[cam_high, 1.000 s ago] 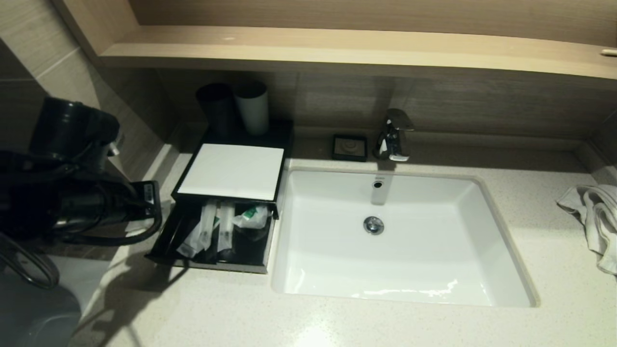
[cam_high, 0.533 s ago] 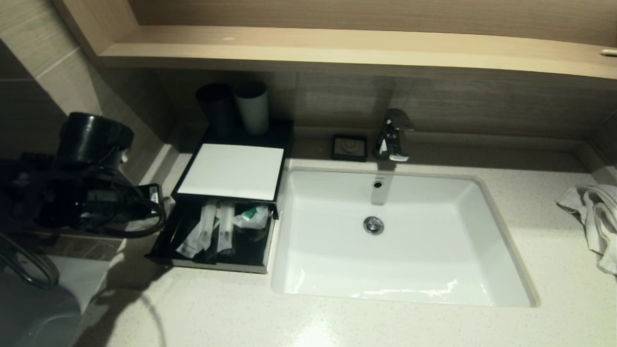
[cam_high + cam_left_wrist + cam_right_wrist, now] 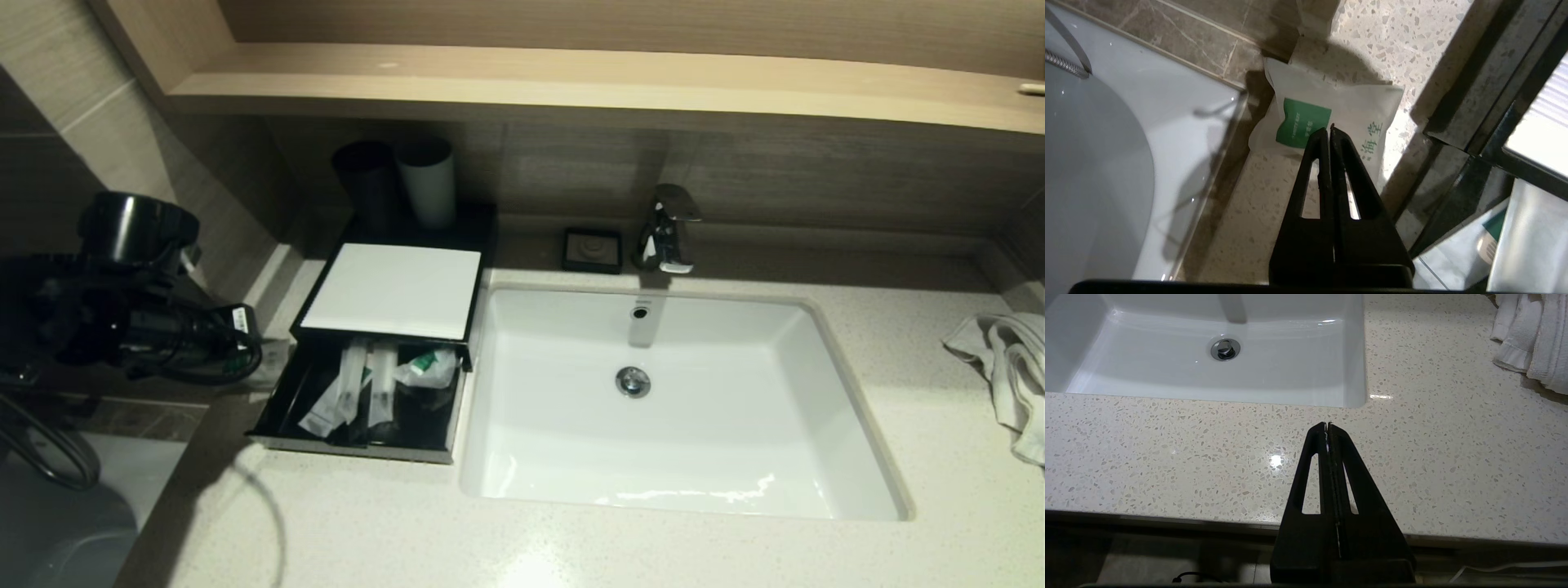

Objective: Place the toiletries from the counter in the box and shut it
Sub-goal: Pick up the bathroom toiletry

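Note:
One short flat sachet [image 3: 1327,106] with a green label lies on the speckled counter [image 3: 571,547], just left of the black box [image 3: 392,290]. My left gripper [image 3: 1329,129] hangs over that sachet, shut and empty. The box's front drawer [image 3: 359,412] is pulled out. In it lie two long slim tubes [image 3: 356,384] and another sachet [image 3: 424,367]. My right gripper [image 3: 1327,424] is shut on nothing, above the counter's front edge near the basin's corner. It is outside the head view.
The white basin [image 3: 678,425] fills the middle of the counter, with a chrome tap [image 3: 668,229] and a small black soap dish [image 3: 592,249] behind it. Two cups [image 3: 400,184] stand behind the box. A white towel [image 3: 1008,367] lies far right. A wooden shelf [image 3: 571,82] overhangs.
My left arm swung toward the box, then drew back a little to the left. Its gripper stayed shut. The drawer and its contents have not moved.

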